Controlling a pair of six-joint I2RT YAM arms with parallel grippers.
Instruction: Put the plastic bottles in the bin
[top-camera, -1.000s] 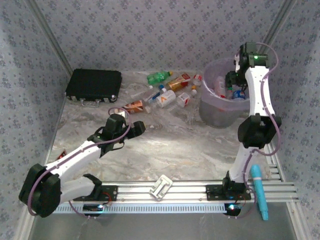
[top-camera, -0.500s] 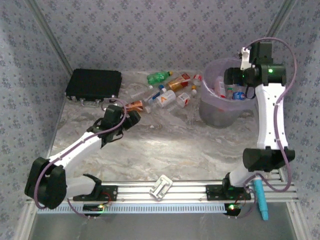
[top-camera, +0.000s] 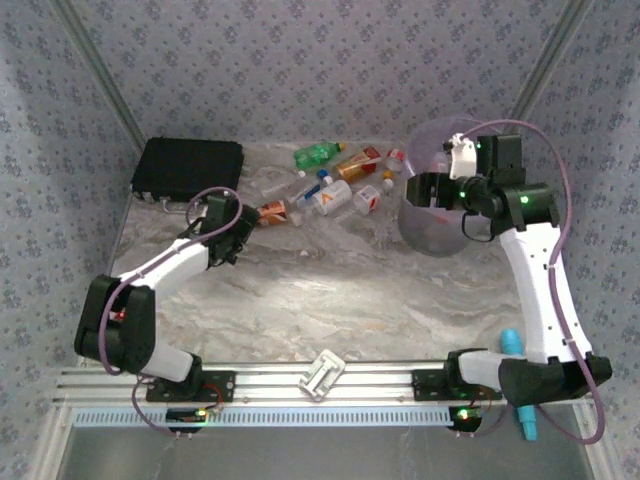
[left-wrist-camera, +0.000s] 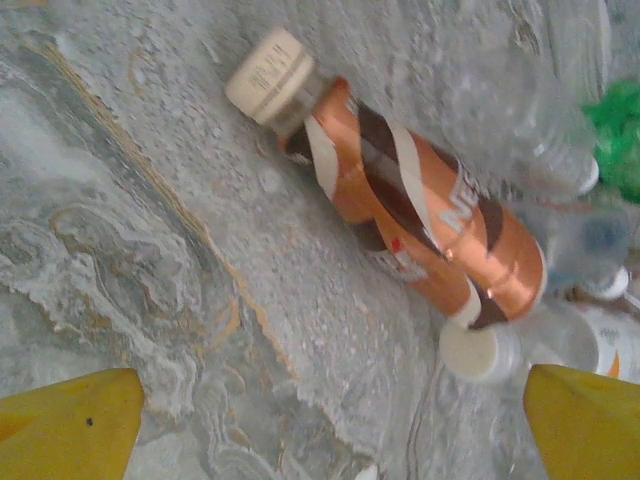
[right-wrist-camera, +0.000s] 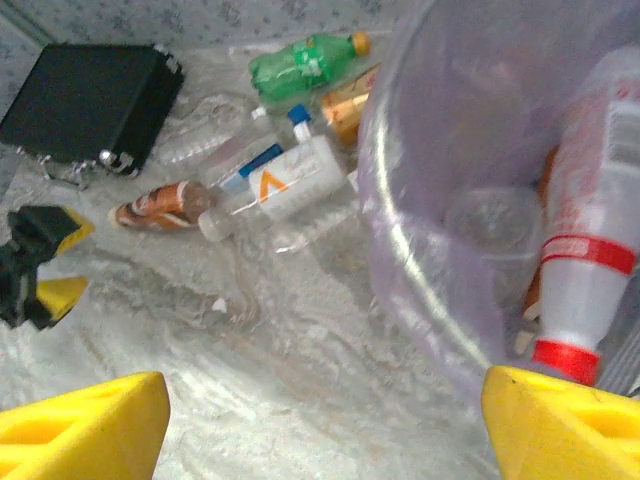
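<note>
While I watched the overhead view, the left gripper (top-camera: 243, 222) sat low over the marbled table (top-camera: 330, 290), just beside an orange-and-brown bottle (top-camera: 272, 212) that lay on its side at the near-left edge of the cluster. On its wrist camera the yellow fingertips (left-wrist-camera: 65, 425) were spread wide at the bottom corners, with only bare tabletop between them. That bottle lay ahead of them, its cream cap toward the upper left of the view. Its base was close to a white cap (left-wrist-camera: 470, 352) on a clear bottle, though I could not tell whether they touched.

The other plastic bottles (top-camera: 335, 190) lay scattered toward the back of the table, a green one (top-camera: 317, 154) farthest from me. The black case (top-camera: 188, 170) lay closed at the far left, apart from them.

The right gripper (top-camera: 425, 190) hung at the left side of the bin (top-camera: 430, 235), level with its rim. Its wrist view showed both fingers well apart, holding nothing. Inside the bin a white bottle (right-wrist-camera: 590, 270) with a red band leaned against the wall, red end lowest. The shapes behind it were too blurred for me to name.
</note>
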